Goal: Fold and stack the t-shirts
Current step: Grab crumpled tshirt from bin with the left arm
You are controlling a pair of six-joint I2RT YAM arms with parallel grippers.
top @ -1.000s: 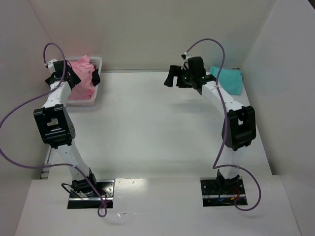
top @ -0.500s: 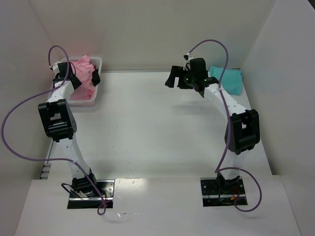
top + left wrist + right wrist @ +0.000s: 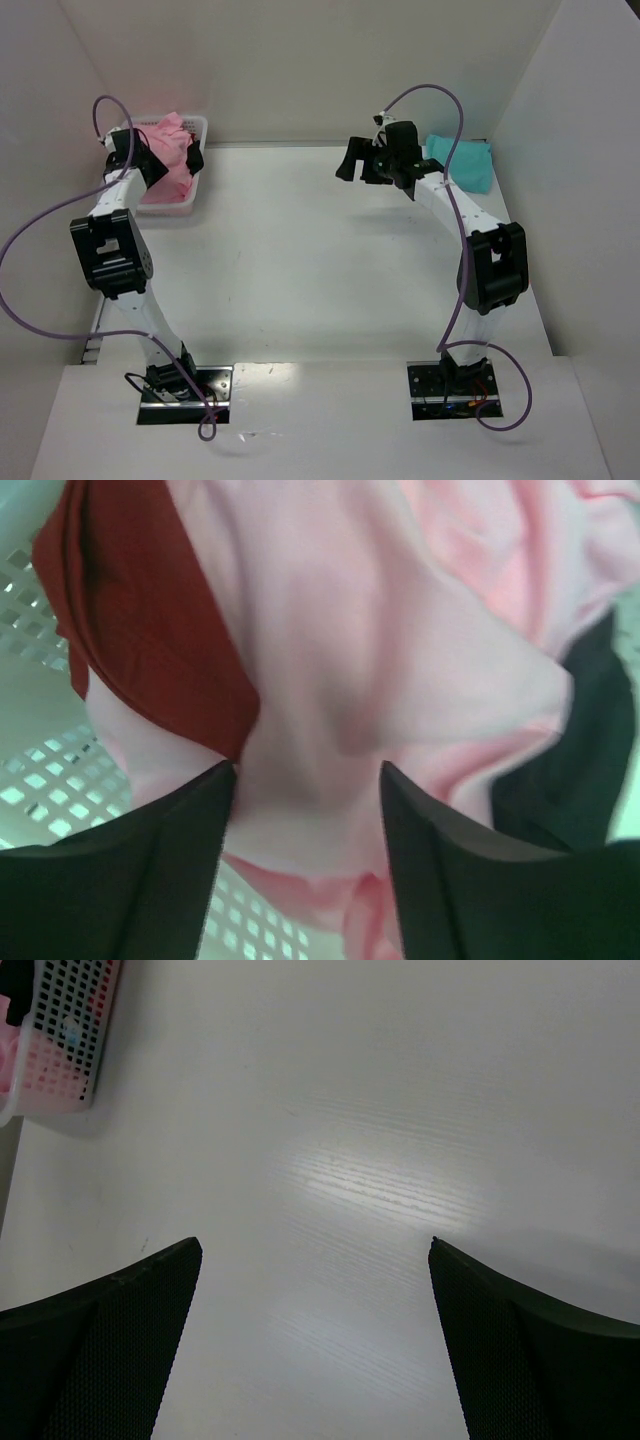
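The light pink t-shirt is bunched up in the white lattice basket at the back left. My left gripper is in the basket with its fingers open over the pink t-shirt. A dark red t-shirt lies under the pink one. The teal t-shirt lies folded at the back right. My right gripper is open and empty above the bare table, left of the teal t-shirt.
The basket also shows in the right wrist view, far left, and its floor in the left wrist view. White walls enclose the table at the back and on both sides. Purple cables loop off both arms.
My left arm's elbow swung a little left and to the front while its gripper stayed at the pink t-shirt in the basket. My right arm has shifted slightly.
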